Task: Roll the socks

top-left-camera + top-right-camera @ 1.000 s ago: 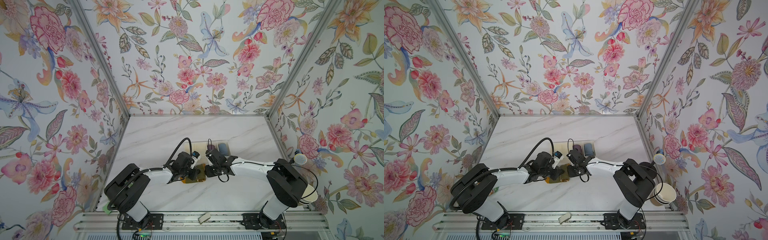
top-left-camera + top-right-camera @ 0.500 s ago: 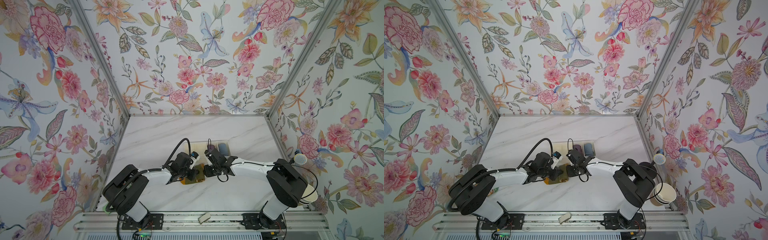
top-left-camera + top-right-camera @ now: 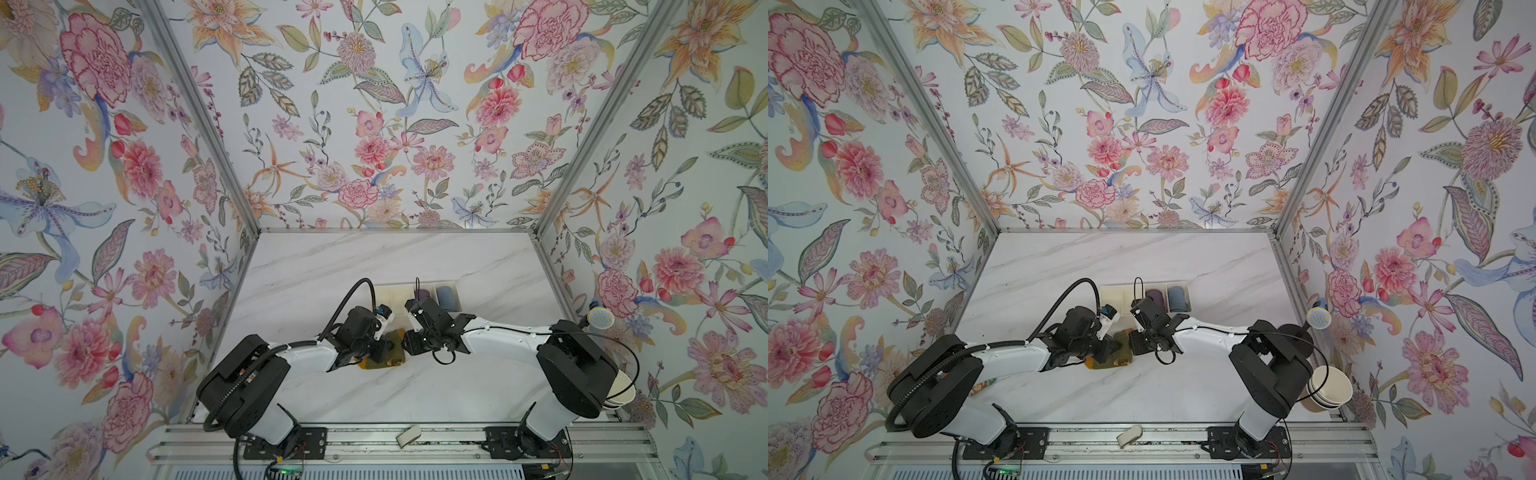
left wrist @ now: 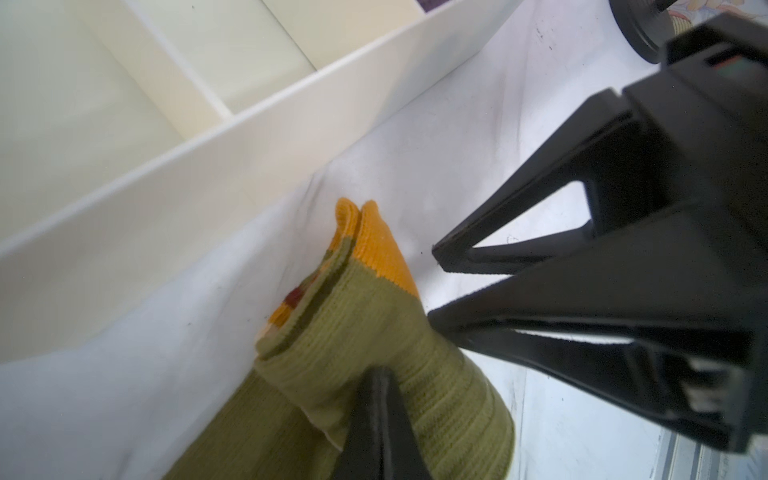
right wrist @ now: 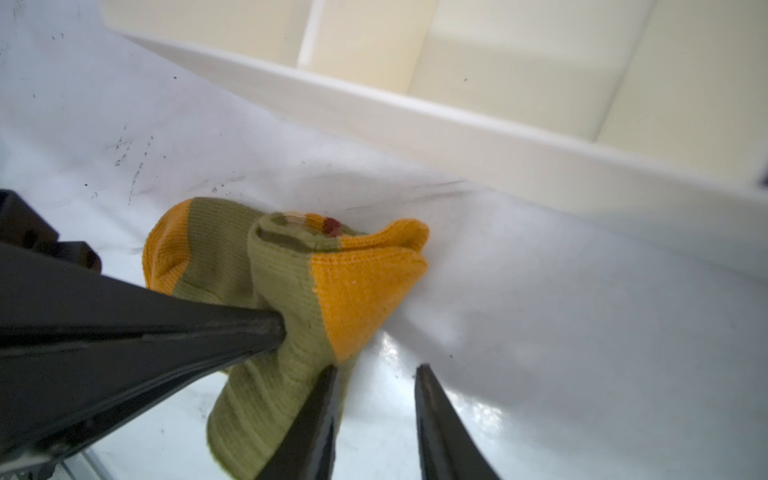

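walls [image 3: 374, 124]: floral wallpaper — 3 sides | tabletop [image 3: 374, 257]: white marble

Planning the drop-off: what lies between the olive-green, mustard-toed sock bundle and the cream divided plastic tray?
Nothing but a bare strip of white marble tabletop separates the olive-green sock bundle from the cream divided tray; both wrist views show it.

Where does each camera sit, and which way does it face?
Top views: overhead, looking down on the table; left arm and right arm meet over the socks.
Left wrist: on left arm, facing along the left tool, shut on the socks; right tool opposite.
Right wrist: on right arm, facing past its open tool to socks and divided tray.
Shared: both wrist views show socks, tray, both tools.
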`<state>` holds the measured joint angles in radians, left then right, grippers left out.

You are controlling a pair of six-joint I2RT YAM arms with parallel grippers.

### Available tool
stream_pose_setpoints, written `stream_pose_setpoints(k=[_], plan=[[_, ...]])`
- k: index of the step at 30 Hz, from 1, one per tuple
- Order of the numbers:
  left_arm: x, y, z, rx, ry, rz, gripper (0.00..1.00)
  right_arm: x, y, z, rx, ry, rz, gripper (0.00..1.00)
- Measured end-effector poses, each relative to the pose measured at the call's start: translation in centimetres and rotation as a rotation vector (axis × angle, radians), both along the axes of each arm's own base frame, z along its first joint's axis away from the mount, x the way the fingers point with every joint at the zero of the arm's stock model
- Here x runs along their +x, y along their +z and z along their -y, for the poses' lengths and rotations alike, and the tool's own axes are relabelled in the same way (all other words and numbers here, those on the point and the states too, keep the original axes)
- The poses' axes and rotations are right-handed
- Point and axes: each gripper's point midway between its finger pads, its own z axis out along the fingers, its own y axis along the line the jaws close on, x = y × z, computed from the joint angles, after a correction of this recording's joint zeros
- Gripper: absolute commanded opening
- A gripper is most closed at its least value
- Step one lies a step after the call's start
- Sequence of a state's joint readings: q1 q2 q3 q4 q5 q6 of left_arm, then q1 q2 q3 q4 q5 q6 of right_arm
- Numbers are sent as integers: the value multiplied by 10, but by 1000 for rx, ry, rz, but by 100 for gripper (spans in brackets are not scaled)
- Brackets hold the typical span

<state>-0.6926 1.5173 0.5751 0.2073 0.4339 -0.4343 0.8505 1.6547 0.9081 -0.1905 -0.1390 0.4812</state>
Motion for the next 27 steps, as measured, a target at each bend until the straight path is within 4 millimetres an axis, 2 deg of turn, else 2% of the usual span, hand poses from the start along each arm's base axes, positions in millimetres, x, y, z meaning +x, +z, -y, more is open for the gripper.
stream_pose_setpoints(k=[16, 22, 27], plan=[[-4, -5, -13, -2, 23, -1, 0, -2, -1, 0, -14, 6, 8, 34], [-3, -6, -14, -8, 32, -3, 0, -3, -4, 5, -39, -13, 3, 34], [-3, -6, -14, -9, 32, -3, 0, -5, -3, 1, -40, -5, 4, 34]])
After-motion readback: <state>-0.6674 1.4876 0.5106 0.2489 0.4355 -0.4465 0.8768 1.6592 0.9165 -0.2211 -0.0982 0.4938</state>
